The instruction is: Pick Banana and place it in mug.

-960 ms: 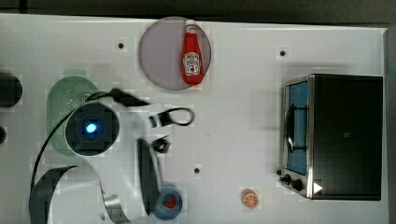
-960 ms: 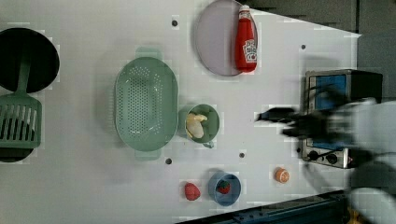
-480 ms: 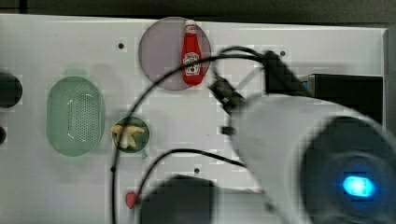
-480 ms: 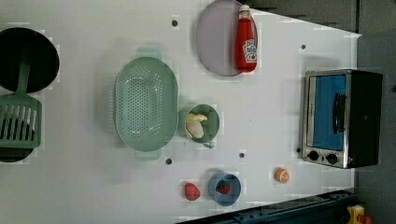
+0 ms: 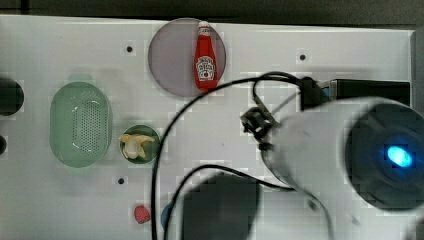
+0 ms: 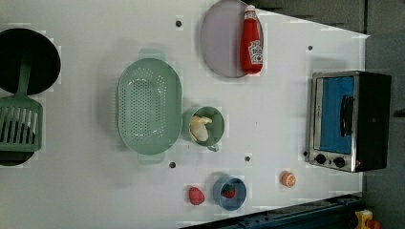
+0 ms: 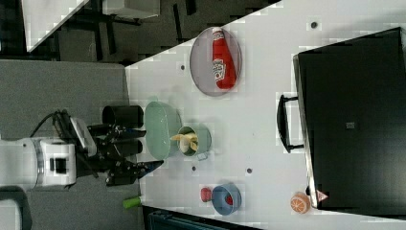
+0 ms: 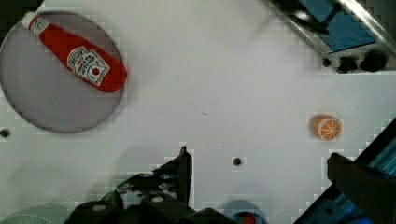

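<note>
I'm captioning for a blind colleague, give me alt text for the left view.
A pale banana lies inside a teal mug beside a green colander on a white table; a ketchup bottle rests on a plate.

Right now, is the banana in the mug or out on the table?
In. The banana lies inside the mug beside the colander, peel ends over the rim.

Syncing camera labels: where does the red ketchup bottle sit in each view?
Top view: red ketchup bottle at top centre, on the round grey plate.
Left view: bottle at top, right of centre.
Right view: bottle upper centre.
Wrist view: bottle lies diagonally on the plate.
Shared landmark: the plate under the bottle in all four.
</note>
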`<state>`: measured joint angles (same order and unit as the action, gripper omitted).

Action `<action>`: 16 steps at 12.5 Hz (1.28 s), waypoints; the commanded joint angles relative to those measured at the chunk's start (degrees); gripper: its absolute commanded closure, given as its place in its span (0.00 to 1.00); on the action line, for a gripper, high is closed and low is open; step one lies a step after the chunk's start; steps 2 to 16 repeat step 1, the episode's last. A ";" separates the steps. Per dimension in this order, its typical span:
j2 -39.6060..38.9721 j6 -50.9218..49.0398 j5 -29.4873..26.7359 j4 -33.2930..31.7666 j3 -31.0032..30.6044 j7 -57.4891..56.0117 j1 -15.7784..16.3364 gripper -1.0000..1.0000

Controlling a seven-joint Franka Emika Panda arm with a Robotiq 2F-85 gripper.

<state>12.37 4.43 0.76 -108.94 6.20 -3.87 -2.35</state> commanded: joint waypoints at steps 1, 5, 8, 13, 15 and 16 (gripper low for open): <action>-0.10 0.26 -0.33 -0.35 -0.48 1.24 0.95 0.00; -0.10 0.26 -0.33 -0.35 -0.48 1.24 0.95 0.00; -0.10 0.26 -0.33 -0.35 -0.48 1.24 0.95 0.00; -0.10 0.26 -0.33 -0.35 -0.48 1.24 0.95 0.00; -0.10 0.26 -0.33 -0.35 -0.48 1.24 0.95 0.00; -0.10 0.26 -0.33 -0.35 -0.48 1.24 0.95 0.00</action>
